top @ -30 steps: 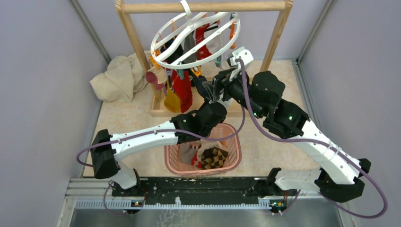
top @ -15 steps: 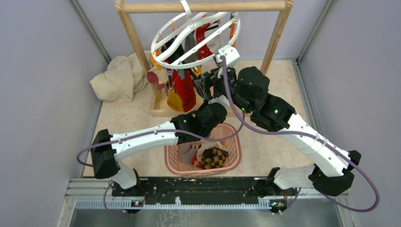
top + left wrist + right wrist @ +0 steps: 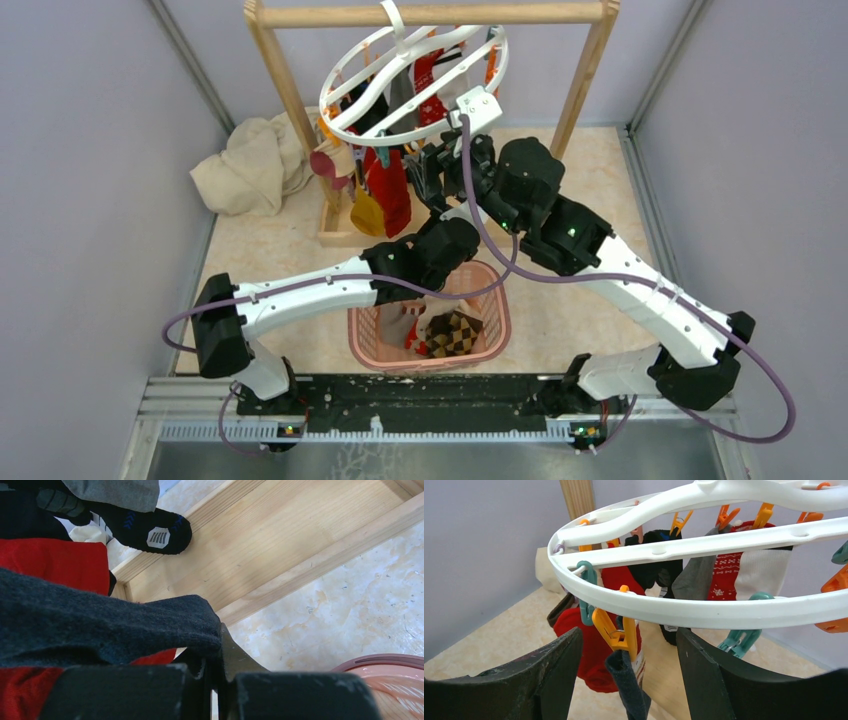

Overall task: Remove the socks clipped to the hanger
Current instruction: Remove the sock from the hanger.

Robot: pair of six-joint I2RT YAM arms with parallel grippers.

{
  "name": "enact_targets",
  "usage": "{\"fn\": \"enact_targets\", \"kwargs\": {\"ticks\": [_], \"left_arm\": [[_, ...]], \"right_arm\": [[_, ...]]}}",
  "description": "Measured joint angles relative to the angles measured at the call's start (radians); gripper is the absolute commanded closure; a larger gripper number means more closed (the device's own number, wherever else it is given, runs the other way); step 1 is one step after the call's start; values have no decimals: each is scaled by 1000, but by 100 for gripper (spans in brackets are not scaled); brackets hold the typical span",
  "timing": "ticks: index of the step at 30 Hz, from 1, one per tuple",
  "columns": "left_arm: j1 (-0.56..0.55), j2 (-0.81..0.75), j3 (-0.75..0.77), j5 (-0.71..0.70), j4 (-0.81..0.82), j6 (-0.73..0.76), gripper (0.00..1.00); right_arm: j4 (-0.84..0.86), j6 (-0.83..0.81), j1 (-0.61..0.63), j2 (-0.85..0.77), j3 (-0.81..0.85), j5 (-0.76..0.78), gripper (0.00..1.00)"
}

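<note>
Done so far: a few loose socks, one of them checked, lie in the pink basket below and in front of the hanger.
Left to do: most of the job, by the look of it. Around the hanger's ring hang a red sock, a patterned red-and-white one, and grey, black and mustard ones.
Sock in hand: a dark grey sock hangs from an orange clip on the near rim of the hanger.
Left gripper: pressed together below the hanger, pinching dark grey knit, probably the lower end of that same sock.
Right gripper: spread wide just under the rim, one finger on either side of the orange clip, touching nothing.
Hanger: smooth white moulded plastic, a round ring with curved spokes, fringed with small orange and teal clips.
Socks: soft, limp knit, drooping in folds.
Frame: pale wooden frame carrying the hanger's hook.
Basket: slotted pink plastic with rounded corners.
Worktop: pale, marbled, smooth.
</note>
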Motion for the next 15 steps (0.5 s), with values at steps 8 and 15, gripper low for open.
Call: {"fn": "enact_targets", "kwargs": {"ticks": [8, 15], "left_arm": [[-2, 0, 0, 0, 1, 0, 100], [-5, -2, -3, -1, 1, 0, 100]], "right_arm": [[3, 3, 4, 7, -3, 2, 31], [-14, 23, 5, -74, -92, -4, 31]]}}
